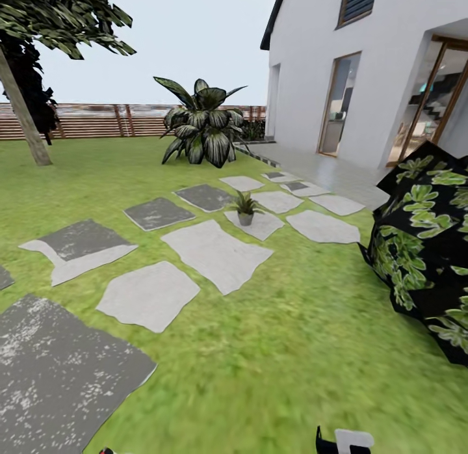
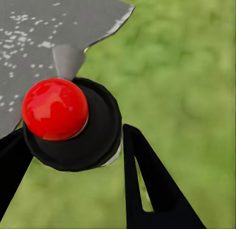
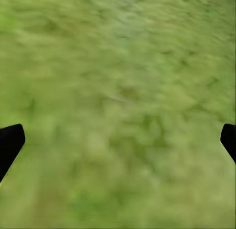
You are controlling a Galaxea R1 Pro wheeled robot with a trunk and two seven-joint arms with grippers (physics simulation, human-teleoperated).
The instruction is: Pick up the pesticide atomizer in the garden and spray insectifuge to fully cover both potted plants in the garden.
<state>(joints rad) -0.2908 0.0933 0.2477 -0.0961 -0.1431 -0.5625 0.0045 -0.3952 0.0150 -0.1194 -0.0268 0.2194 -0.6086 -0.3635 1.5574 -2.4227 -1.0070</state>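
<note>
The left gripper point(image 2: 73, 155) has its black fingers point(image 2: 152, 184) pinching the pesticide atomizer point(image 2: 73, 123), a dark round bottle with a shiny red ball on top. In the left wrist view the bottle sits between the two fingers, above the edge where a dark grey stepping stone point(image 2: 54, 22) meets the lawn point(image 2: 182, 81). A small red speck at the bottom edge of the head view point(image 1: 105, 451) may be the same red tip, though it is too small to be sure.

The right gripper point(image 3: 118, 140) hangs over plain grass, its fingers point(image 3: 10, 143) spread wide apart at the two sides of the right wrist view, with nothing between them.

Out ahead in the head view, one potted plant point(image 1: 245, 210) stands in a small grey pot on a pale stepping stone point(image 1: 255, 225) near the middle of the path. Behind it grows a big broad-leaved shrub point(image 1: 203, 125), with a brown slatted fence point(image 1: 97, 120) further back. A tree trunk point(image 1: 23, 112) rises on the left, a white house point(image 1: 364, 70) stands on the right, and a dark leafy bush point(image 1: 426, 246) sits close on the right.
</note>
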